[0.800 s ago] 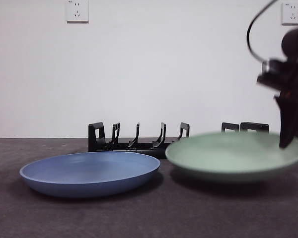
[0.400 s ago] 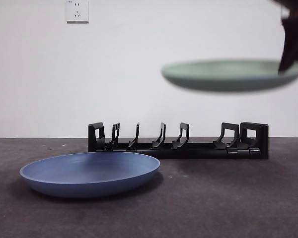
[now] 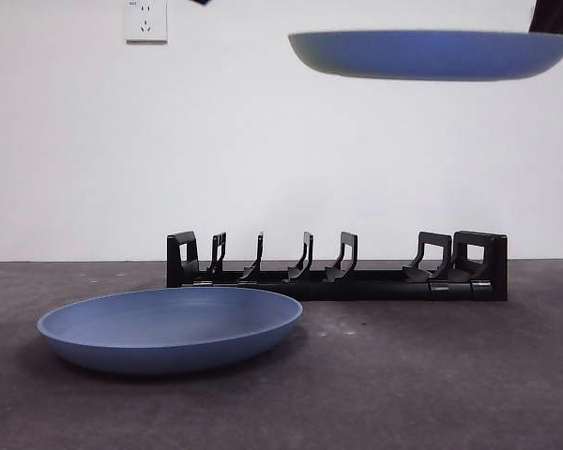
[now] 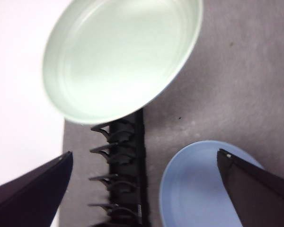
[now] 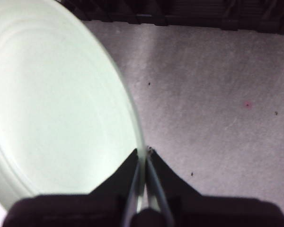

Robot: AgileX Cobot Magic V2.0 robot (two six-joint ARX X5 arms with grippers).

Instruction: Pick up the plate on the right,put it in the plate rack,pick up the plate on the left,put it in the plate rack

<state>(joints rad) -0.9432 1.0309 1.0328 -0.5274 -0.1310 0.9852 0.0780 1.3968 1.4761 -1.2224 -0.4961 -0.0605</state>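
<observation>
The right plate (image 3: 432, 54), pale green in the wrist views (image 5: 57, 109) (image 4: 123, 56) and bluish from below in the front view, hangs level high above the table. My right gripper (image 5: 143, 163) is shut on its rim and shows as a dark tip at the top right corner (image 3: 552, 21). The left plate (image 3: 169, 328), blue, lies flat on the table at the front left (image 4: 199, 184). Behind it stands the black plate rack (image 3: 338, 277) with nothing between its prongs (image 4: 125, 161). My left gripper (image 4: 142, 189) hovers high above the rack and the blue plate, open and holding nothing.
The dark grey table (image 3: 432, 384) ends at a white wall with a socket (image 3: 145, 21). The rack's near edge shows past the held plate in the right wrist view (image 5: 180, 12).
The green plate, gripped at its rim, has risen from just above the table to the top of the front view, uncovering the rack's right end. The blue plate and rack have not moved.
</observation>
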